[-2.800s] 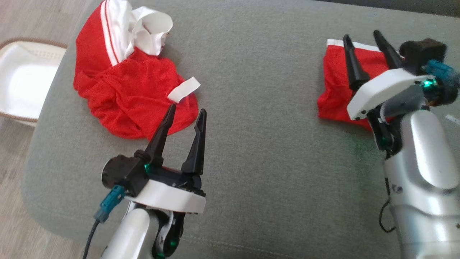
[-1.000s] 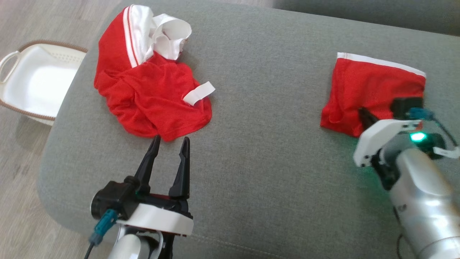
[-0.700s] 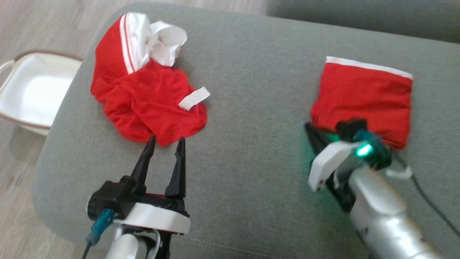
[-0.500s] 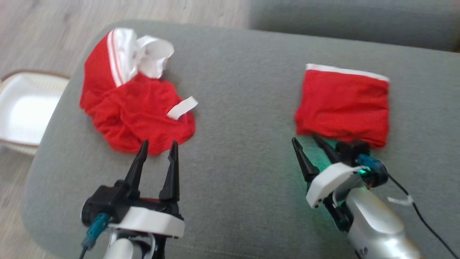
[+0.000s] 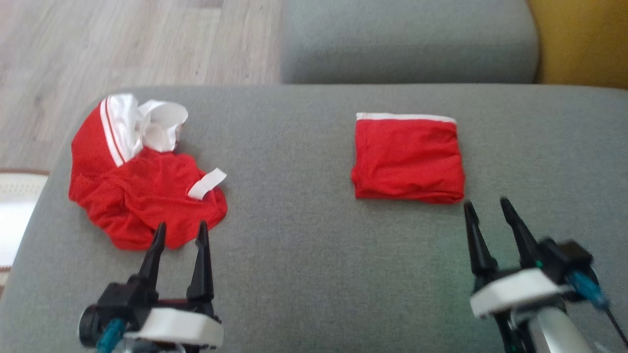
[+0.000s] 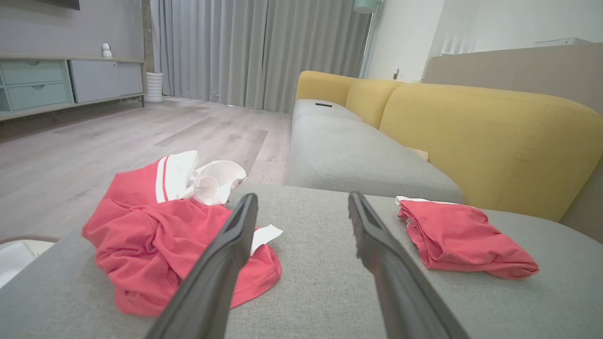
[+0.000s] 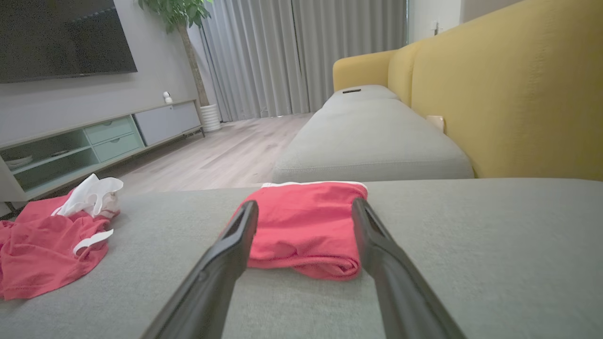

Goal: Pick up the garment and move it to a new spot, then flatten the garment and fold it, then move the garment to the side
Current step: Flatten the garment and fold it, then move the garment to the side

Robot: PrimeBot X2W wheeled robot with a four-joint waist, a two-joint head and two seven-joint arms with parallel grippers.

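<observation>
A folded red garment (image 5: 408,161) with a white waistband edge lies flat on the grey cushion (image 5: 304,255), right of centre; it also shows as the folded garment (image 7: 304,230) and the folded garment (image 6: 459,240). My right gripper (image 5: 487,208) hovers open just in front of it, holding nothing. A crumpled red and white garment (image 5: 142,193) lies at the cushion's left, also seen as the crumpled garment (image 6: 169,235) and the crumpled garment (image 7: 47,245). My left gripper (image 5: 180,230) stands open at its near edge, empty.
A second grey seat cushion (image 5: 407,41) lies beyond, with a yellow sofa back (image 5: 584,41) to the right. Wooden floor (image 5: 122,44) runs along the left. A white basket's rim (image 5: 14,215) peeks past the cushion's left edge.
My right gripper has drawn back toward me. The head camera has tilted up and turned, shifting the whole picture.
</observation>
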